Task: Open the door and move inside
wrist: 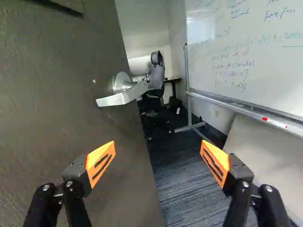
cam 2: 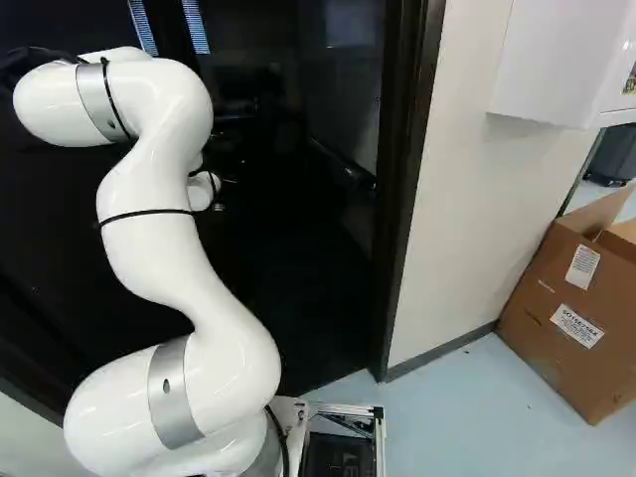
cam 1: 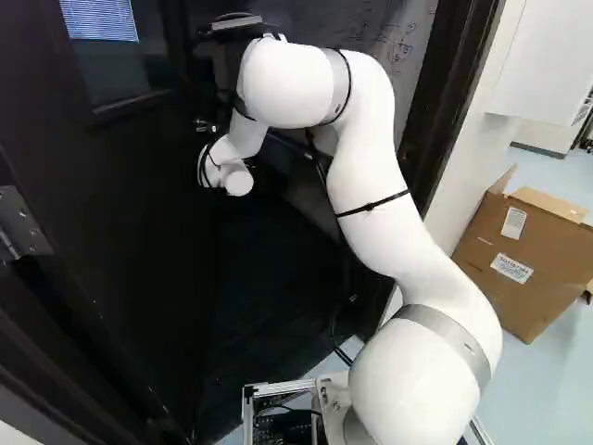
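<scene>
The door (wrist: 52, 118) stands open at the left of the left base view, its hinge (cam 1: 23, 222) in sight. In the wrist view its handle (wrist: 124, 92) lies ahead of the gripper (wrist: 157, 145), whose fingers are spread wide, apart from it. The arm (cam 1: 380, 204) reaches into the doorway. Beyond are a chair (wrist: 156, 78) and a whiteboard (wrist: 236, 56); outside, beside the wall (cam 2: 477, 199), sits a box (cam 2: 571, 308).
</scene>
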Robot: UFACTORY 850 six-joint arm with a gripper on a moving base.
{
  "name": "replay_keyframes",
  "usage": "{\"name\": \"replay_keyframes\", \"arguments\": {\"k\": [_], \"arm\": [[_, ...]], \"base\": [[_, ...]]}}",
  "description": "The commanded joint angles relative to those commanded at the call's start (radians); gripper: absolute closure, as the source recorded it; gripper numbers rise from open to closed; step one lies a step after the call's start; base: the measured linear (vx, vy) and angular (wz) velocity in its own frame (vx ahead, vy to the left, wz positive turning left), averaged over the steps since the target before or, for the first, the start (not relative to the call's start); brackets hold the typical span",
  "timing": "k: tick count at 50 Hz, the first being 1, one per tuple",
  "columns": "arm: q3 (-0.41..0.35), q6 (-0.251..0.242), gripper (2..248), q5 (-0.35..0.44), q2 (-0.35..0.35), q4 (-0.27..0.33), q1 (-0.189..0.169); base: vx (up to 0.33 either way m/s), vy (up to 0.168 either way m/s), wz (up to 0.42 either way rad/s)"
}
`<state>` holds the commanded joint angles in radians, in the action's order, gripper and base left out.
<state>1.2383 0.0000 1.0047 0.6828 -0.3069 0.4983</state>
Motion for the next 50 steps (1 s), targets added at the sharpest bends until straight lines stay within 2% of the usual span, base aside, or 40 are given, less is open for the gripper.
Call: {"name": "replay_keyframes", "arguments": {"k": [19,50], "arm": [[-0.128,0.0,3,0.0,-0.095,0.0,-0.012],[-0.319,0.0,3,0.0,-0.241,0.0,0.013]], "base": [[0.0,0.0,0.0],[0.0,0.0,0.0]]}}
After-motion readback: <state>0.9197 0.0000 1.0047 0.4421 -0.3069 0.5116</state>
